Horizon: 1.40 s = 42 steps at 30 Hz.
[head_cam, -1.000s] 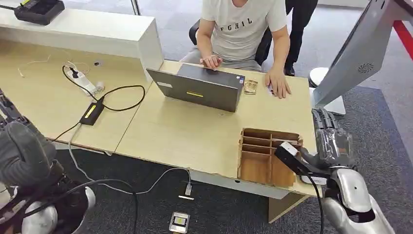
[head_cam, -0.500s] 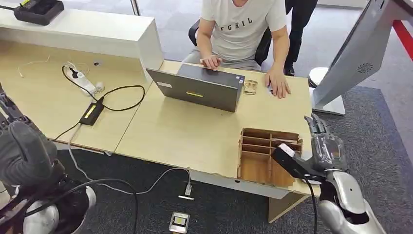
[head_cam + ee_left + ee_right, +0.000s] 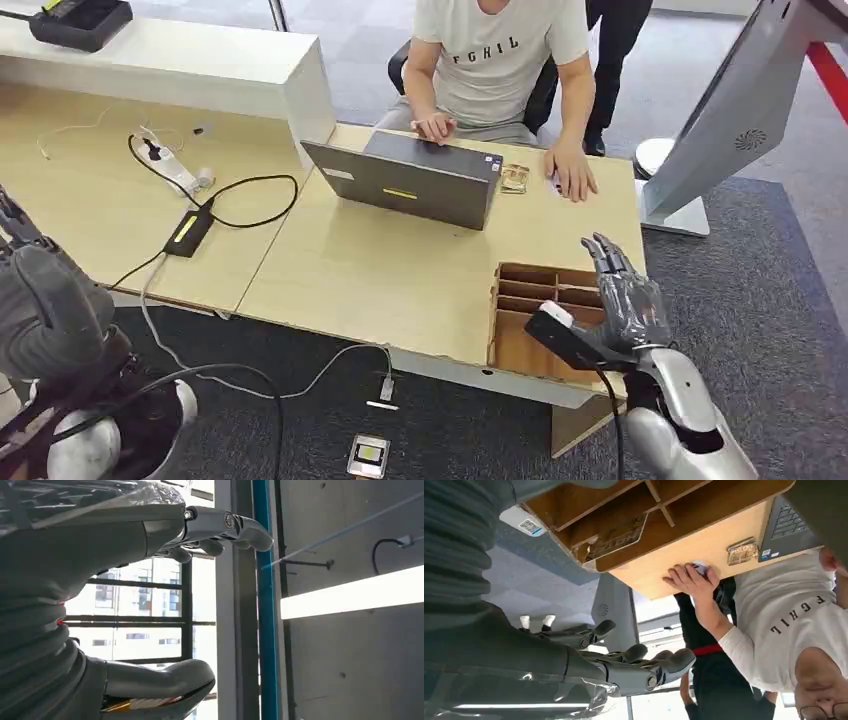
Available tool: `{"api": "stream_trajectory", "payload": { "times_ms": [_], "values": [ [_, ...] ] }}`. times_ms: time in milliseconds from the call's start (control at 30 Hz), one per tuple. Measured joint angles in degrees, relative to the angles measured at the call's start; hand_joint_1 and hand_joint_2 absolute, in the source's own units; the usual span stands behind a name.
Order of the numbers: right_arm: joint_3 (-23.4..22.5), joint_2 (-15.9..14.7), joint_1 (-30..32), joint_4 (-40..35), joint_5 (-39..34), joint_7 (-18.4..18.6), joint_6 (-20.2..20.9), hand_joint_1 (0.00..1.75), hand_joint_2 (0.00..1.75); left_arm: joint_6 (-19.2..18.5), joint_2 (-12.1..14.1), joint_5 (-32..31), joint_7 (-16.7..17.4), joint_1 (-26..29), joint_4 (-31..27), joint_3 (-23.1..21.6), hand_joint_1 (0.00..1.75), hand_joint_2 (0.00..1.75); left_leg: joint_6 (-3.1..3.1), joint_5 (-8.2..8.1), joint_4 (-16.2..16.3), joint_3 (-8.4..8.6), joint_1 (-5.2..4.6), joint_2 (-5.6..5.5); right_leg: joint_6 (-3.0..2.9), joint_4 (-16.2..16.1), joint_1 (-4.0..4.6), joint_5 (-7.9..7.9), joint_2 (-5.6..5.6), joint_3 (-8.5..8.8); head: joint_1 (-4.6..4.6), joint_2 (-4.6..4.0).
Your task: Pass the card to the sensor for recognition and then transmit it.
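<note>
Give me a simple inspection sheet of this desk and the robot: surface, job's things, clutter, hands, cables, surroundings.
Surface: light wooden desk.
Job's things: wooden divider box at the desk's edge; a card lies in one slot.
Clutter: laptop, small badge.
Hands: right hand over the box, fingers apart, holding nothing; left hand raised, holding nothing.
Cables: power strip, black adapter, leads trailing to the floor.
Surroundings: a person seated at the laptop; grey kiosk.
</note>
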Motion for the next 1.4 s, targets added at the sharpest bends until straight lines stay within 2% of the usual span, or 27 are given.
{"api": "stream_trajectory", "payload": {
  "times_ms": [333, 533, 733, 767, 800, 867, 967, 1167, 1333, 1400],
  "values": [
    [1.8, 1.6, -1.9, 7.2, 1.8, -0.1, -1.7, 0.00, 1.75, 0.8, 0.0, 0.2, 0.0, -0.8, 0.3, -0.2, 0.00, 1.75, 0.00, 0.00, 0.0, 0.01, 0.00, 0.00, 0.00, 0.0, 0.00, 0.00, 0.00, -0.01, 0.00, 0.00],
    [1.8, 1.6, -1.9, 7.3, 1.8, -0.1, -1.7, 0.00, 1.75, 0.8, 0.0, 0.2, 0.0, -0.8, 0.3, -0.2, 0.00, 1.75, 0.00, 0.00, 0.0, 0.01, 0.00, 0.00, 0.00, 0.0, 0.00, 0.00, 0.00, -0.01, 0.00, 0.00],
    [2.1, 1.6, -2.1, 13.6, 1.2, 0.3, -1.7, 0.00, 1.75, 0.6, 0.0, 0.7, 0.0, -0.9, 0.5, -0.3, 0.00, 1.75, 0.00, 0.00, 0.0, 0.02, 0.00, 0.00, 0.00, 0.0, 0.00, 0.00, 0.01, -0.02, 0.00, 0.00],
    [2.1, 1.6, -2.1, 14.0, 1.1, 0.3, -1.7, 0.12, 1.75, 0.5, 0.0, 0.7, 0.0, -0.9, 0.5, -0.3, 0.00, 1.75, 0.00, 0.00, 0.0, 0.01, 0.00, 0.00, 0.00, 0.0, 0.00, 0.00, 0.01, -0.02, 0.00, 0.00],
    [2.1, 1.6, -2.1, 14.4, 1.0, 0.3, -1.9, 0.68, 1.75, 0.2, 0.0, 0.7, 0.0, -0.9, 0.5, -0.3, 0.00, 1.75, 0.00, 0.00, 0.0, 0.01, -0.01, 0.00, 0.00, 0.0, 0.00, 0.00, 0.01, -0.02, 0.00, 0.00],
    [2.1, 1.6, -2.1, 15.1, 0.9, 0.3, -2.2, 1.57, 1.75, -0.1, -0.1, 0.9, 0.0, -0.9, 0.6, -0.3, 0.00, 1.75, 0.00, 0.00, 0.0, 0.02, -0.01, 0.00, 0.00, 0.0, 0.00, 0.00, 0.01, -0.02, 0.00, 0.00],
    [2.1, 1.6, -2.1, 15.7, 0.8, 0.0, -2.4, 1.73, 1.75, -0.4, -0.1, 1.0, 0.0, -0.9, 0.9, -0.3, 0.00, 1.75, 0.00, 0.00, 0.0, 0.02, -0.01, 0.00, 0.00, 0.0, 0.00, 0.00, 0.01, -0.01, -0.02, 0.00],
    [2.1, 1.7, -2.3, 16.2, 0.2, -0.3, -2.4, 1.75, 1.75, -0.6, -0.2, 1.2, 0.0, -0.9, 1.3, -0.3, 0.00, 1.75, 0.00, 0.00, 0.0, 0.03, -0.01, 0.00, 0.00, 0.0, 0.00, 0.00, 0.01, 0.00, 0.00, 0.00],
    [2.0, 1.8, -2.4, 16.2, -0.3, -0.3, -2.4, 1.55, 1.75, -1.7, -0.5, 1.3, 0.0, -0.9, 1.4, -0.3, 0.00, 1.75, 0.00, 0.00, 0.0, 0.06, -0.01, 0.01, 0.00, 0.0, 0.00, 0.00, 0.02, 0.01, 0.00, 0.00],
    [2.0, 1.9, -2.5, 16.2, -0.4, -0.4, -2.4, 1.55, 1.75, -2.0, -0.7, 1.3, 0.0, -0.9, 1.6, -0.3, 0.00, 1.75, 0.00, 0.00, 0.0, 0.06, -0.01, 0.01, 0.00, 0.0, 0.00, 0.00, 0.01, 0.01, 0.00, 0.00]
  ]
}}
